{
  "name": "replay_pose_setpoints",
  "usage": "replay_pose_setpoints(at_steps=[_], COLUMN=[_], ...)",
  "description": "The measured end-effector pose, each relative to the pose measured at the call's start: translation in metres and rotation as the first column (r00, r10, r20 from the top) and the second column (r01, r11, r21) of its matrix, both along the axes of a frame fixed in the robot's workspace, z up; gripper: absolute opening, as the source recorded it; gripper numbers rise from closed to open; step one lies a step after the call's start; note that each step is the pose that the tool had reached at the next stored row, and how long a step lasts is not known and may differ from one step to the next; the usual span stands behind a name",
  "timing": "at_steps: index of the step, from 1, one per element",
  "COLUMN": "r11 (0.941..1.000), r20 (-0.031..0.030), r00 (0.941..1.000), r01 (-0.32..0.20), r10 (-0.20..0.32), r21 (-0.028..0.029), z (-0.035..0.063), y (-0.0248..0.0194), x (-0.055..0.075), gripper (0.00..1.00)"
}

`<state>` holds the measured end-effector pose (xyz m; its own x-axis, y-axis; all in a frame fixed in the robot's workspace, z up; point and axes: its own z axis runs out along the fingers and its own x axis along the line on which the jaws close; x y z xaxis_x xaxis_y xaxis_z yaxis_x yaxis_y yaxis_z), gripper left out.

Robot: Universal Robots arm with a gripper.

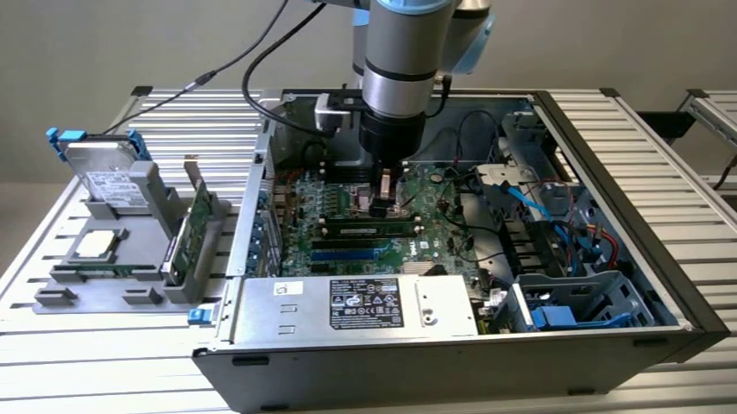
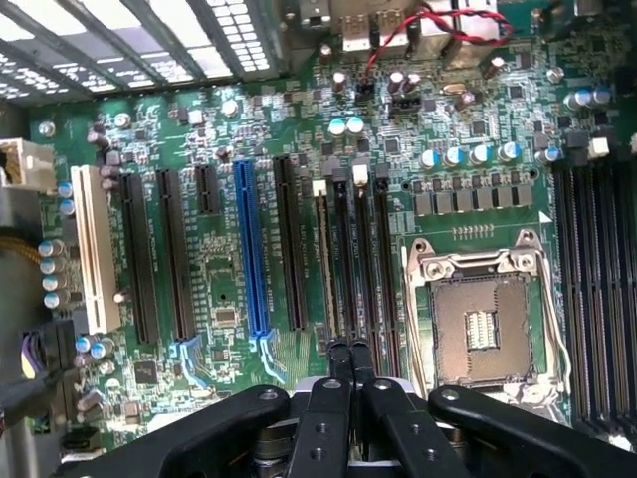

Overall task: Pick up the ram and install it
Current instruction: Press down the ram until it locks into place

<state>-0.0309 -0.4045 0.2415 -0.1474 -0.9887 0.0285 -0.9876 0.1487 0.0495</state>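
**Inspector:** State of the end effector (image 1: 382, 203)?

**Assistant:** Pressed together, nothing pinched between the black fingers (image 2: 338, 360). It hangs low inside the open dark metal computer case (image 1: 645, 259), which stands on the slatted aluminium table (image 1: 92, 345). The tips are over the black memory slots beside the empty silver processor socket (image 2: 485, 324).

**Inspector:** Location of the ram (image 1: 368, 229)?

**Assistant:** The long, thin green stick with dark chips appears to stand upright in a slot of the green motherboard (image 2: 219, 269). The wrist view shows it edge-on (image 2: 324, 259), in the slot farthest from the socket. Whether its latches are fully home, I cannot tell.

**Inspector:** Relation between the two?

**Assistant:** The ram lies just beside the tips, apart from them as far as I can judge, on the side toward the grey power supply box (image 1: 357, 306). Its long axis runs from the exterior view's left to its right, parallel with the neighbouring slots. The single arm stands directly above this area.
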Motion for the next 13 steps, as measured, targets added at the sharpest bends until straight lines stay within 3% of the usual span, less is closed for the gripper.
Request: replay_pose_setpoints(at_steps=[6, 10, 13], r11=[0.9943, 0.9839, 0.9727], r20=[0.0, 0.0, 0.0], r00=[0.9943, 0.9839, 0.9727], r01=[0.107, 0.179, 0.232], r10=[-0.107, -0.179, -0.232], r21=[0.0, -0.0001, 0.0001], z=[-0.0001, -0.0002, -0.0005], y=[0.0, 0.0, 0.0], x=[0.0, 0.0, 0.0], gripper=[0.1, 0.1, 0.1])
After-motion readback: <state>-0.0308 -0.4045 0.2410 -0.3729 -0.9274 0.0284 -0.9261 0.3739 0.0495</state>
